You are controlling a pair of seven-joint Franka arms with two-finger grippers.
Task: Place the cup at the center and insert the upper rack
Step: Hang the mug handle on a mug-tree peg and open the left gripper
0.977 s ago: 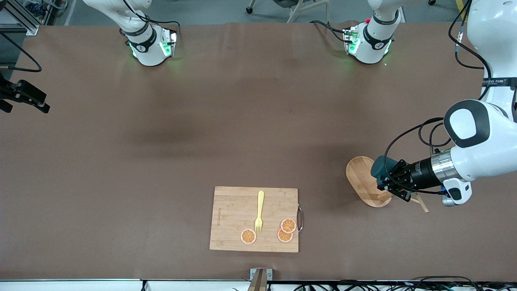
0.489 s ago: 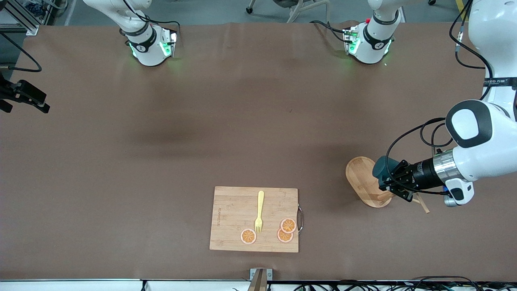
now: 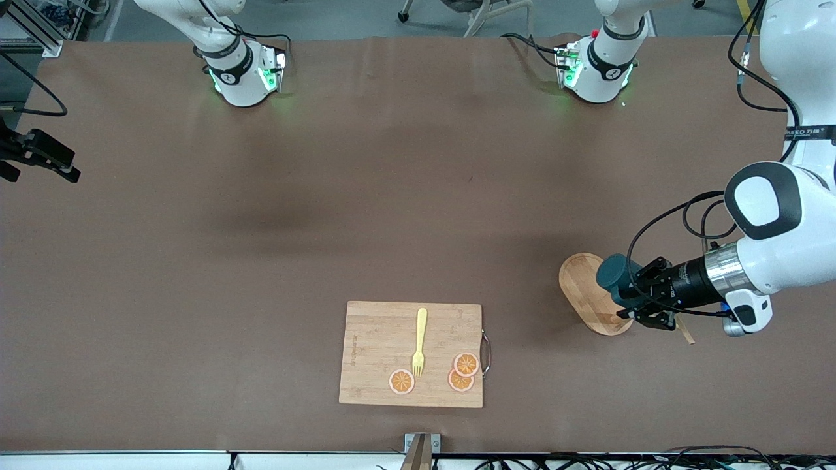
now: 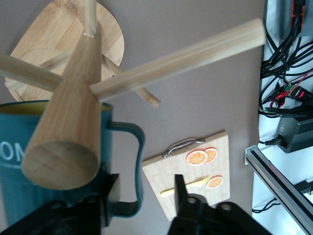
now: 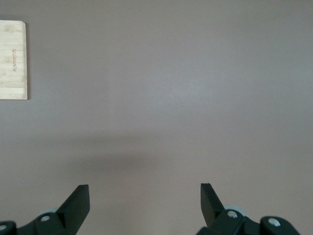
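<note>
The teal cup [image 3: 612, 273] with its yellow inside [image 4: 29, 106] sits close against the thick post [image 4: 68, 132] of the upper rack, over the rack's oval bamboo base [image 3: 583, 288]. Thin peg rods [image 4: 181, 56] cross the post. My left gripper [image 3: 632, 297] is level with the cup, reaching in from the left arm's end of the table. It is open, and the cup's handle [image 4: 138, 161] stands loose between its fingers [image 4: 180, 188]. My right gripper [image 5: 145, 196] hangs open over bare table with nothing between its fingers.
A rectangular bamboo cutting board [image 3: 411, 354] lies near the front edge. It carries a yellow fork [image 3: 418, 341] and three orange slices [image 3: 465, 363]. One of the rack's peg rods juts out past its base. Cables [image 4: 286, 73] run along the table's edge.
The left gripper's fingers have parted from the cup's handle, which they pinched before. The left wrist has drawn back slightly toward its own end of the table. The right arm has not moved.
</note>
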